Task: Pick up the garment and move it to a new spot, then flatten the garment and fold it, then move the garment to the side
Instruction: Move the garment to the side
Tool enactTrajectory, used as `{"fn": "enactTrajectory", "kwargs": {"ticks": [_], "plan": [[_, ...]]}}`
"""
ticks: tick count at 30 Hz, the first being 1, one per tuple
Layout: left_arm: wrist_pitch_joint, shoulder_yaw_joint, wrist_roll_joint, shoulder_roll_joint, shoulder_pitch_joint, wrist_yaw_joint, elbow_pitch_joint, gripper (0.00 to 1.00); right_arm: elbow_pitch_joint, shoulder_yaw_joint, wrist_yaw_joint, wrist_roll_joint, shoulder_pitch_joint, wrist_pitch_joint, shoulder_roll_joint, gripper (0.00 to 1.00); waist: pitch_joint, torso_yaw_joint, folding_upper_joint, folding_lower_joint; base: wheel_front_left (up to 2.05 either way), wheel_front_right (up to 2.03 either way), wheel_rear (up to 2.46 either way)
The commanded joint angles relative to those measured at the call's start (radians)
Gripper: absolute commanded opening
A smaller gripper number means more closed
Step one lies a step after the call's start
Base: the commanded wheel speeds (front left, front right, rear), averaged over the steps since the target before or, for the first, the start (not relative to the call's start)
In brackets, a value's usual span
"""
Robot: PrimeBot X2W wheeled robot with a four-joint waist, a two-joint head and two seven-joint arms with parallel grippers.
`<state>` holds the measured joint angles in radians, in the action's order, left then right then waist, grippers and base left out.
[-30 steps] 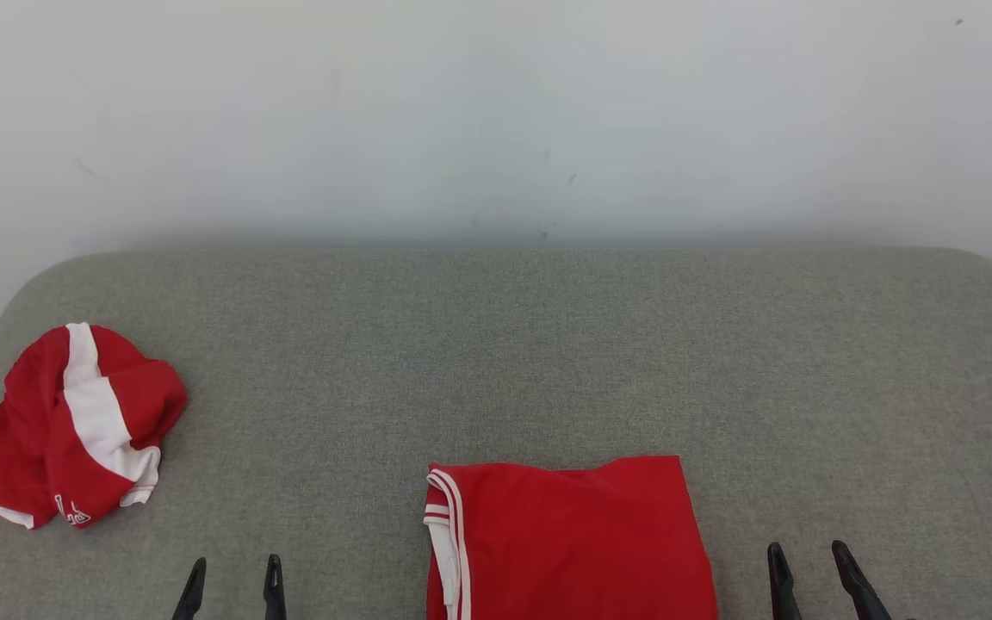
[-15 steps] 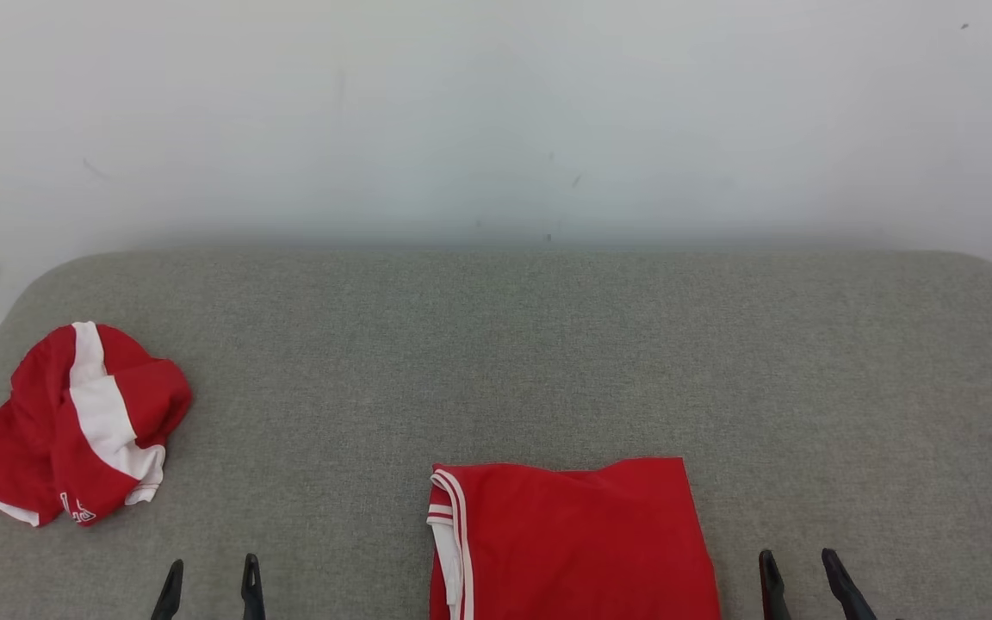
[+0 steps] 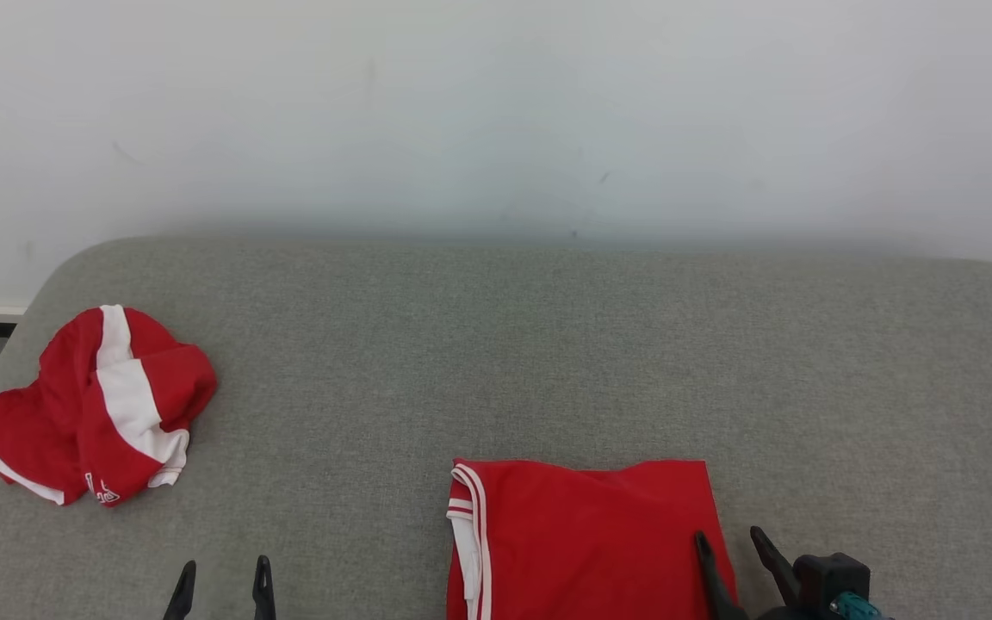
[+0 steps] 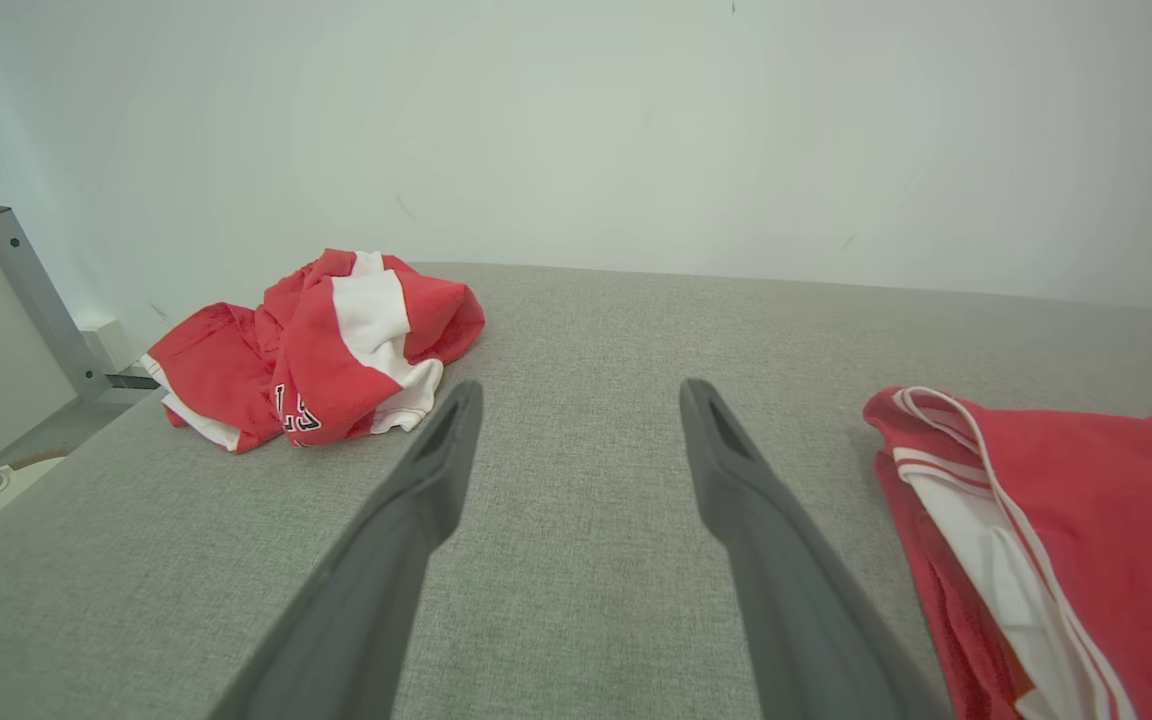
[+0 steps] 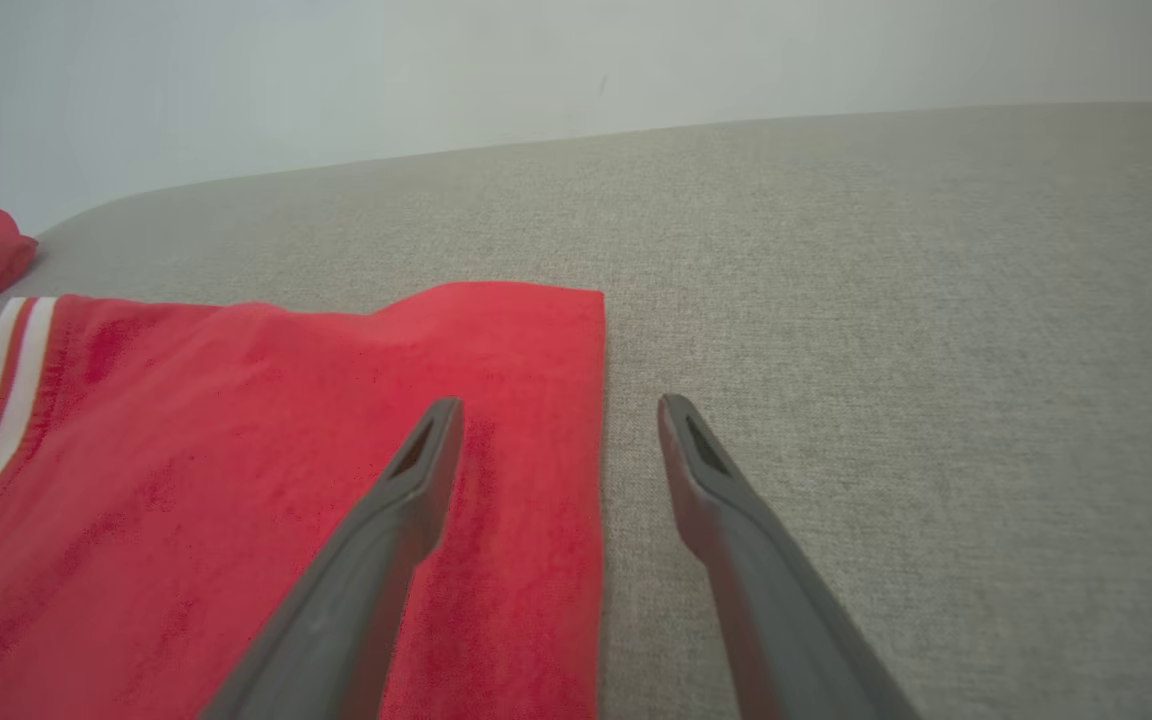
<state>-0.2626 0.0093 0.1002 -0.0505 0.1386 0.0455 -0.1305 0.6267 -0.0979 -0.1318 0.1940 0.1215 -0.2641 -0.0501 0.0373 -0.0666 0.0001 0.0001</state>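
Garment (image 3: 586, 542): red, folded into a flat rectangle with white stripe trim along its left edge. It lies at the near edge of the grey padded table (image 3: 548, 344), a bit right of centre, and its bottom runs out of the head view.

Right gripper (image 3: 730, 542) has its jaws apart and grips nothing. It straddles the garment's right edge: in the right wrist view the left finger (image 5: 416, 470) is over the red cloth and the right finger (image 5: 706, 470) is over bare grey fabric. Can't tell if either finger touches.

Left gripper (image 3: 222, 581) is also spread wide and empty, over bare table at lower left, well apart from the folded garment.

Second garment (image 3: 96, 405): red with a white panel and some lettering, crumpled in a heap near the table's far left edge, away from both grippers.

Plain white wall (image 3: 496, 112) behind the table.
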Motion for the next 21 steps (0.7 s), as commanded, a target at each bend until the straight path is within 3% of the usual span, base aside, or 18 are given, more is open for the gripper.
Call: {"fn": "enactTrajectory", "kwargs": {"ticks": [1, 12, 13, 14, 21], "plan": [[-0.003, -0.001, 0.004, 0.0, -0.011, 0.004, -0.003, 1.0, 0.041, -0.003, 0.002, 0.001, 0.028, 0.0, 0.0, 1.0, -0.002, -0.013, -0.0001, -0.0001, 0.0, 0.0, 0.0], [-0.003, -0.002, 0.007, 0.0, 0.011, 0.009, -0.003, 1.0, 0.308, -0.07, 0.002, 0.11, 0.11, 0.001, 0.0, 1.0, -0.01, -0.055, -0.0001, -0.0001, 0.0, 0.0, 0.0], [-0.003, -0.001, 0.008, 0.0, 0.013, 0.009, -0.003, 1.0, 0.327, -0.089, 0.002, 0.132, 0.11, 0.002, 0.001, 0.13, -0.01, -0.054, -0.0001, -0.0001, 0.0, 0.0, 0.0], [-0.003, 0.0, 0.009, 0.0, 0.015, 0.009, -0.004, 1.0, 0.345, -0.107, 0.002, 0.148, 0.109, 0.004, 0.002, 0.0, -0.01, -0.053, -0.0001, -0.0001, 0.0, 0.0, 0.0], [-0.003, 0.005, 0.017, 0.0, 0.002, 0.003, 0.0, 1.0, 0.345, -0.099, 0.002, 0.133, 0.179, 0.0, -0.006, 0.0, -0.015, -0.031, -0.0001, -0.0001, 0.0, 0.0, 0.0]]}}
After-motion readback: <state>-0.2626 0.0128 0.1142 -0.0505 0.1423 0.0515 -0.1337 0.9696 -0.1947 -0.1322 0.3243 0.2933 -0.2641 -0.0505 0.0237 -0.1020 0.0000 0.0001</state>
